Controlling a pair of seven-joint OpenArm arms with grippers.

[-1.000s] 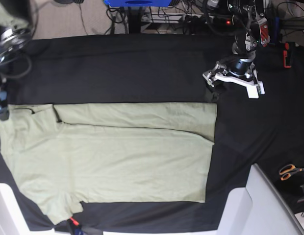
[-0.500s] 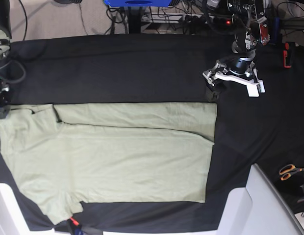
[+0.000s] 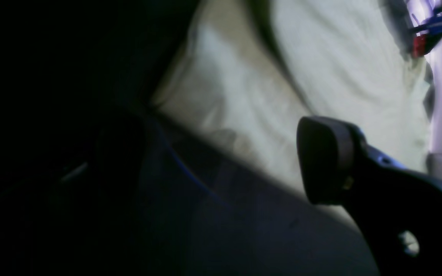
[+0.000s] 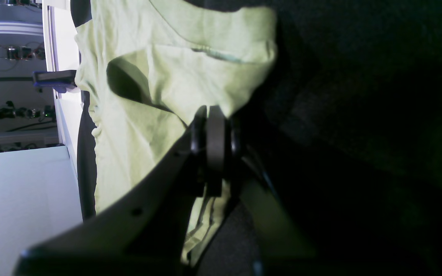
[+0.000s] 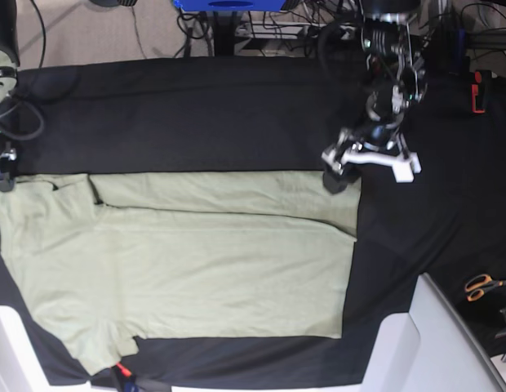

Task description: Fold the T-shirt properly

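Observation:
The pale green T-shirt [image 5: 188, 253] lies spread flat on the black cloth [image 5: 196, 114], with its upper long side folded in. My left gripper [image 5: 363, 167] is open and hovers just above the shirt's upper right corner. In the left wrist view one dark finger [image 3: 324, 161] hangs over the shirt's edge [image 3: 244, 96]. My right gripper [image 5: 2, 175] is at the far left, at the shirt's upper left corner. In the right wrist view its fingertips [image 4: 213, 134] are pressed together on the shirt's edge [image 4: 148, 115], and the fabric there is rumpled.
Orange-handled scissors [image 5: 481, 286] lie at the right on the black cloth. White panels [image 5: 437, 343] stand at the front right and front left. A red and blue clamp [image 5: 122, 377] sits at the front edge. Cables and stands crowd the back.
My left gripper has moved down and left, from well clear of the shirt to its upper right corner. My right gripper stays at the shirt's left corner, and the arm above it has shifted.

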